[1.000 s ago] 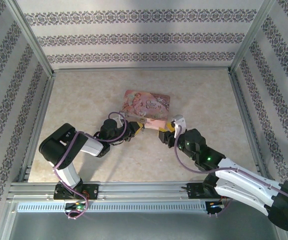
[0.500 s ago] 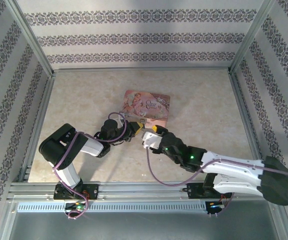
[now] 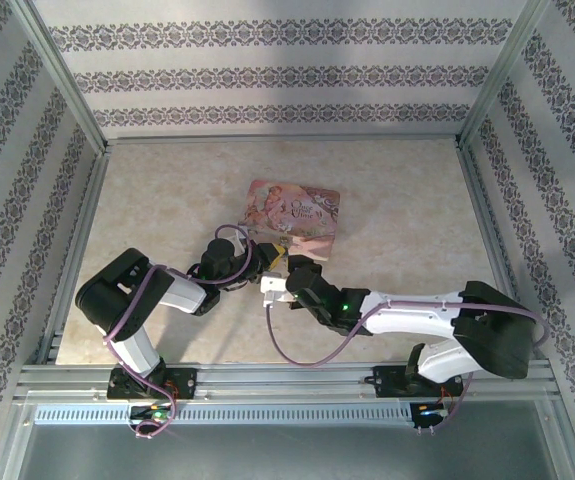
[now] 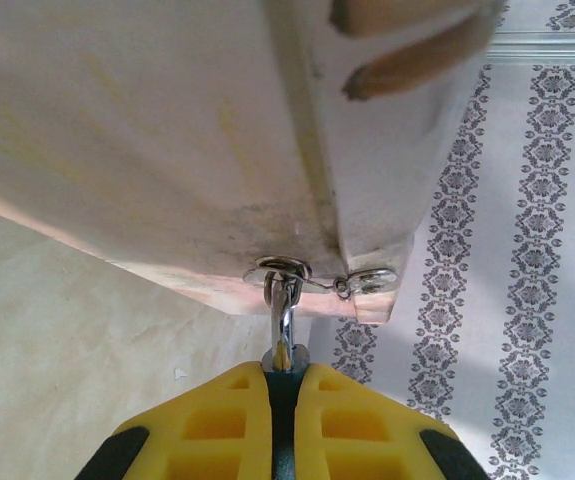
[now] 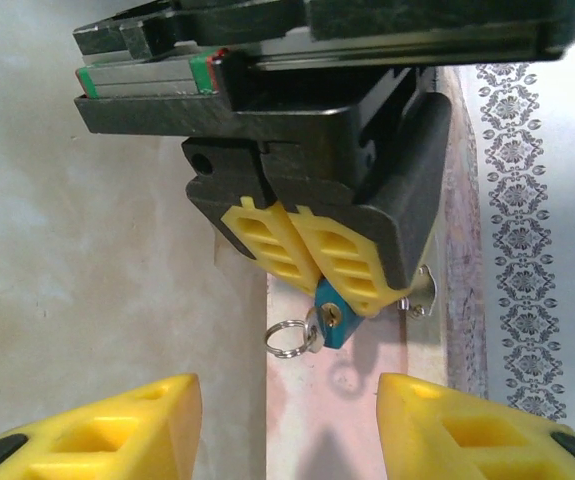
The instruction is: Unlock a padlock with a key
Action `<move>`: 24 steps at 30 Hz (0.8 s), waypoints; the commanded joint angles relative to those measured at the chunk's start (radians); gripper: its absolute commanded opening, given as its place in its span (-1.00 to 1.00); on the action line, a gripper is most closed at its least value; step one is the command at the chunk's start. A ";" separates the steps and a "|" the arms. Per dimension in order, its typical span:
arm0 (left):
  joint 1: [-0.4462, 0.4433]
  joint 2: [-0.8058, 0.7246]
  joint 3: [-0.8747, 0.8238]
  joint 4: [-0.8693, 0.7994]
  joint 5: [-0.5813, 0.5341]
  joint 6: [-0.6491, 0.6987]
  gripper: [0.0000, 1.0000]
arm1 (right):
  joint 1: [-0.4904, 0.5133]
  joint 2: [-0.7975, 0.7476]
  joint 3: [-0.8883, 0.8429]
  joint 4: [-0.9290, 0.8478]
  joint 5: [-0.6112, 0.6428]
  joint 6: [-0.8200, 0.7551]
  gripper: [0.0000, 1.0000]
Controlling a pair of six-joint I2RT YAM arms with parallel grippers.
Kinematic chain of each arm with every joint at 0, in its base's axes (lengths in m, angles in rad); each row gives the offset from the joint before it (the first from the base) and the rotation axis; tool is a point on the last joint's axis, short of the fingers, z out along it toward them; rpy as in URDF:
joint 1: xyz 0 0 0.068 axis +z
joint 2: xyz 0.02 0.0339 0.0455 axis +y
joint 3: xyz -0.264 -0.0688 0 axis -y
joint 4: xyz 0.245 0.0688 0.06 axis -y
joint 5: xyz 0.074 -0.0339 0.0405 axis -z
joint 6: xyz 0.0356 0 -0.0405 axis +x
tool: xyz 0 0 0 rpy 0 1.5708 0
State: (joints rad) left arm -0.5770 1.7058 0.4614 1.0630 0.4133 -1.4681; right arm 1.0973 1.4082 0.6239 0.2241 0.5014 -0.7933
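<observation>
Two grippers are seen close together at the near edge of a flat pink illustrated tin (image 3: 297, 212), which lies about the middle of the beige marbled tabletop (image 3: 167, 200). The left gripper (image 4: 285, 390) is clamped on the small silvery padlock with a blue body (image 5: 329, 318). Its yellow fingers (image 4: 227, 420) are pressed together around the lock, whose shackle is hooked through a small metal hasp (image 4: 279, 270) on the tin's edge. The blue end with its brass keyhole is turned toward the right gripper (image 5: 289, 425), and a thin silvery ring (image 5: 287, 338) is hung just beside it. The right gripper's jaws are held wide apart, with nothing between them, near the padlock but not touching it.
</observation>
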 commanded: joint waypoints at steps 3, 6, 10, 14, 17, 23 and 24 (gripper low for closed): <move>-0.018 -0.036 0.011 0.043 0.002 -0.003 -0.83 | -0.015 0.026 0.028 0.051 0.001 -0.015 -0.03; -0.018 -0.038 0.011 0.043 0.003 -0.003 -0.83 | -0.033 0.030 0.027 0.054 -0.033 -0.003 -0.04; -0.018 -0.043 0.010 0.037 -0.002 -0.003 -0.83 | -0.064 0.027 0.020 0.061 -0.114 0.016 -0.08; -0.018 -0.050 0.013 0.028 0.000 -0.002 -0.83 | -0.099 0.011 -0.001 0.084 -0.200 0.028 -0.09; -0.020 -0.060 0.016 0.018 -0.004 -0.002 -0.83 | -0.116 0.005 -0.003 0.084 -0.237 0.027 -0.10; -0.024 -0.081 0.005 0.008 -0.025 0.006 -0.83 | -0.140 0.016 -0.003 0.086 -0.254 0.026 -0.16; -0.024 -0.083 0.002 0.009 -0.026 0.005 -0.83 | -0.140 0.020 -0.004 0.087 -0.251 0.027 -0.18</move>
State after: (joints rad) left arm -0.5835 1.6630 0.4614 1.0317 0.4049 -1.4681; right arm 0.9653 1.4284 0.6247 0.2893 0.2764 -0.7841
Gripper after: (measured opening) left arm 0.088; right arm 0.414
